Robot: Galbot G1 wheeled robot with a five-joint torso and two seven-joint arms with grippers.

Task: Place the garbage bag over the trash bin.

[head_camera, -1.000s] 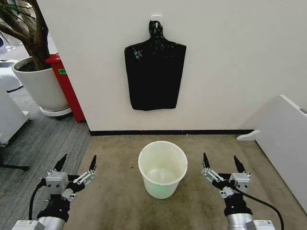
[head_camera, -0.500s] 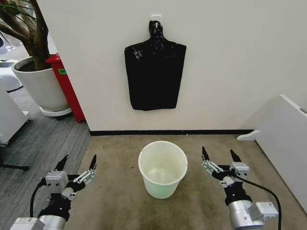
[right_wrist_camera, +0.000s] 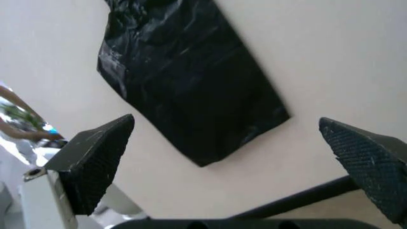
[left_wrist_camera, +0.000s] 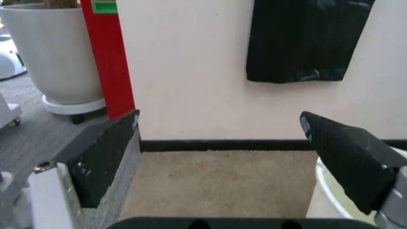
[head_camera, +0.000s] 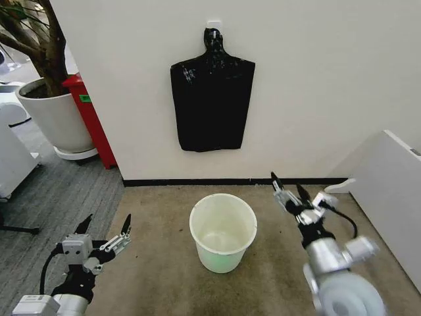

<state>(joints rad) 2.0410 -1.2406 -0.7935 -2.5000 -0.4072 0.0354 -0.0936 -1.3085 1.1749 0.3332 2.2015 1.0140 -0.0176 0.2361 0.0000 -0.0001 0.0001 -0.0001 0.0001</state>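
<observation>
The garbage bag [head_camera: 212, 99] is glossy black plastic, hanging flat from a hook on the white wall; it also appears in the left wrist view [left_wrist_camera: 305, 40] and the right wrist view [right_wrist_camera: 184, 81]. Below it on the carpet stands the trash bin [head_camera: 223, 231], cream-white, upright and hollow, its rim [left_wrist_camera: 321, 183] edging the left wrist view. My left gripper [head_camera: 105, 224] is open low at the left of the bin, holding nothing. My right gripper [head_camera: 287, 184] is open, raised to the bin's right and tilted up toward the bag, apart from it.
A large white plant pot [head_camera: 56, 118] and a red cabinet [head_camera: 92, 118] stand at the left against the wall. A white panel [head_camera: 388, 191] rises at the right. Tan carpet [head_camera: 158, 263] lies around the bin.
My right arm has lifted and swung toward the wall, tilting its open gripper up at the bag. The left arm, bin and bag stay as they were.
</observation>
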